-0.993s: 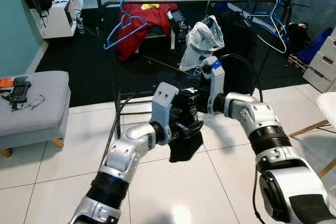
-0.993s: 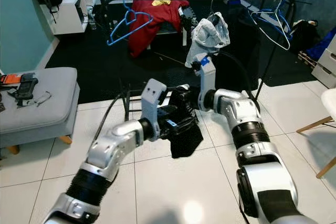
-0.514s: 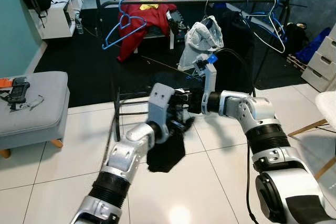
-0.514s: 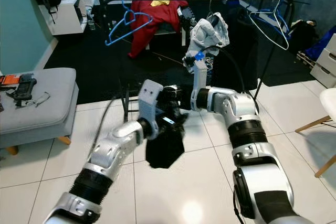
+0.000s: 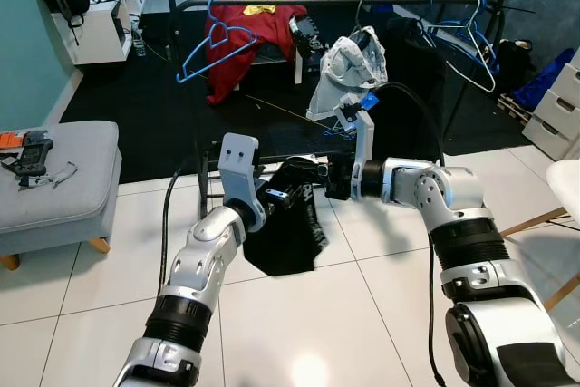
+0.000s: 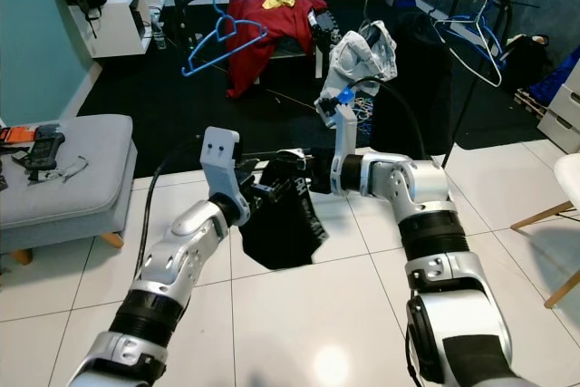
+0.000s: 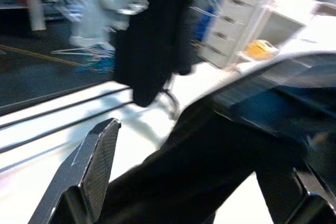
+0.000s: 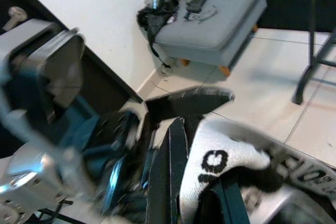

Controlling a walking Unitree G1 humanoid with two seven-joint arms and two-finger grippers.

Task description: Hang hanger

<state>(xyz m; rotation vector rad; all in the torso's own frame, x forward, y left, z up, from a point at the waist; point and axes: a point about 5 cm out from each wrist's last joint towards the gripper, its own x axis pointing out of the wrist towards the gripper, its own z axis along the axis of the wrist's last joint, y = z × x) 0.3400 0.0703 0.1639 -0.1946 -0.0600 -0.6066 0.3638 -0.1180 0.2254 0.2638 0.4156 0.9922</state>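
- The task's thing looked to be the black garment (image 5: 292,235), presumably on a hanger, held up over the white tiled floor (image 5: 362,314) at roughly 6 o'clock from the clothes rail (image 5: 362,2). I couldn't actually make out a hanger inside the cloth
- Left pincer (image 5: 288,195) was up at the garment's top edge. In the left wrist view its fingers (image 7: 97,163) stood spread, with dark cloth bunched between them, so not a proper pinch as far as I could tell
- Right pincer (image 5: 332,178) came in from 3 o'clock and met the same top edge. It was pinching, not spread
- Progress, my guess: early-to-middle. The piece was lifted but well apart from the rail, so carrying it up to 12 o'clock and hooking it on was all left to do
- Materials: garment was soft, matte, floppy, hanging in loose folds. The rail was a thin dark metal bar, with wiry blue hangers (image 5: 210,43) and a crinkly white garment (image 5: 349,65) already on it. Floor tiles were glossy. A grey padded stool (image 5: 54,178) sat at 9 o'clock
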